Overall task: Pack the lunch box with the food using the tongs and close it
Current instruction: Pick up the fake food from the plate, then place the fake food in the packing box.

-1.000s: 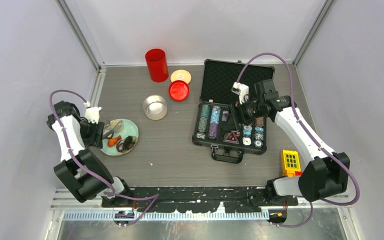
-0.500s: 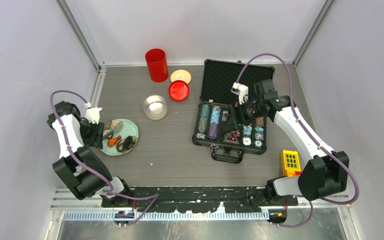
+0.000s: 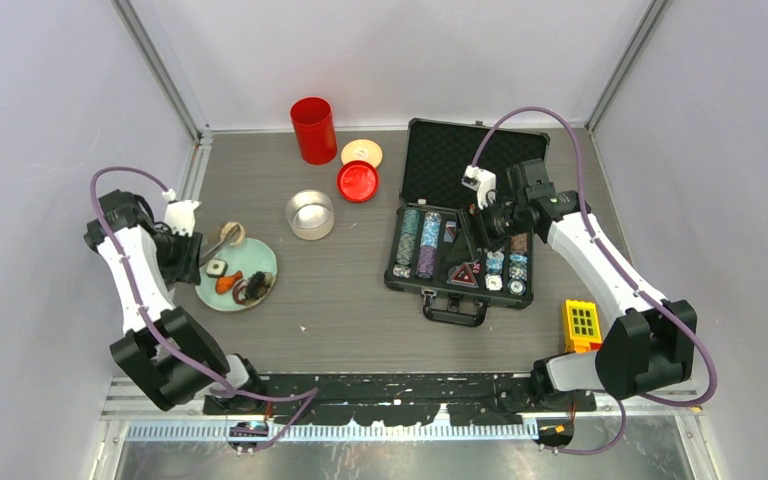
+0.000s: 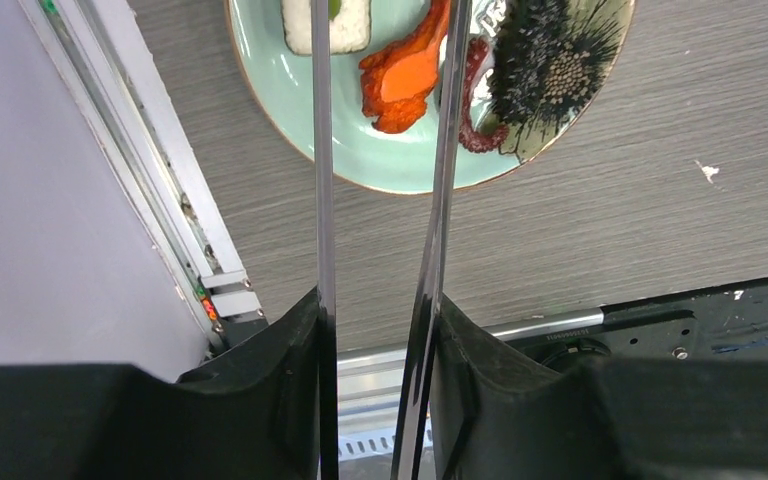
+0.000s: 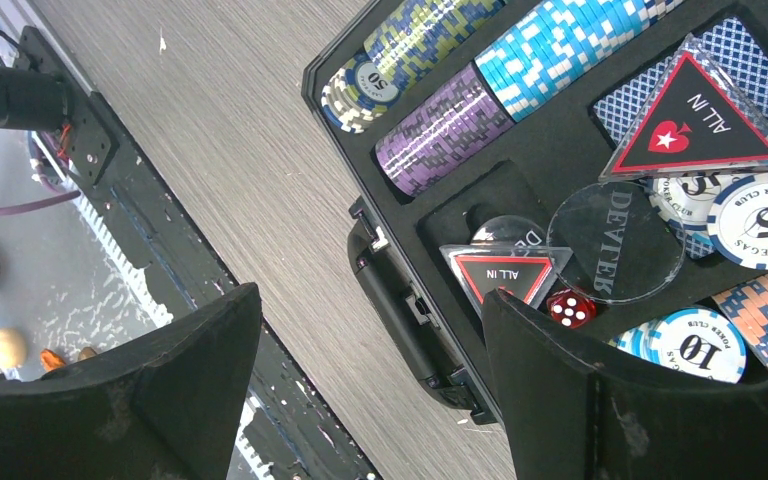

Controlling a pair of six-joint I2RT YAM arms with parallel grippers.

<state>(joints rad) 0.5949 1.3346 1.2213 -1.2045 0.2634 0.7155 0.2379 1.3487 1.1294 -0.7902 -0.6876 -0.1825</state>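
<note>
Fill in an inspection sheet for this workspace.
Surface: grey wood-grain table, a few pale specks.
Job's things: lunch box open, looks empty; cream lid lying apart behind it; food on the teal plate; tongs over the plate.
Clutter: open poker chip case, red cup, red lid, yellow block.
Grippers: left gripper shut on the tongs; right gripper open, empty, above the case.
Cables: left purple cable and right purple cable loop free above the arms.
Surroundings: pale walls, metal frame posts.
</note>
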